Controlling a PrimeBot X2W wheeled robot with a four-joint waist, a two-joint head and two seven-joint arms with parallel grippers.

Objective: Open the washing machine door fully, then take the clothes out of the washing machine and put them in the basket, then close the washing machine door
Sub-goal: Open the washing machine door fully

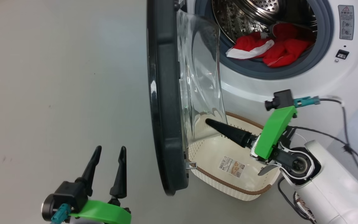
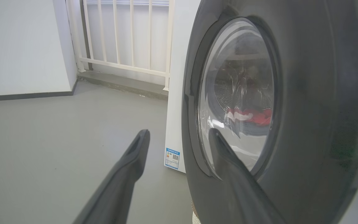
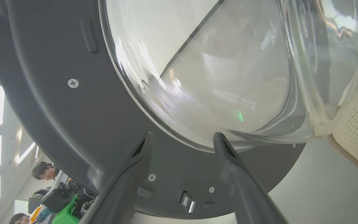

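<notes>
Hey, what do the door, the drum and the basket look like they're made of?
Door: rim looks like glossy dark plastic, catching reflections; its bowl is clear, probably glass, bending the view behind it. Drum: shiny perforated metal, likely steel. Basket: matte cream plastic punched with holes; the brown rim looks woven, maybe moulded.

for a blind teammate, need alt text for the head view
The door of a washing machine stands open, edge-on, mid-frame, with red clothes in the drum at upper right. A basket sits below; the right gripper reaches over it toward the door's glass; the open left gripper is at lower left.
</notes>
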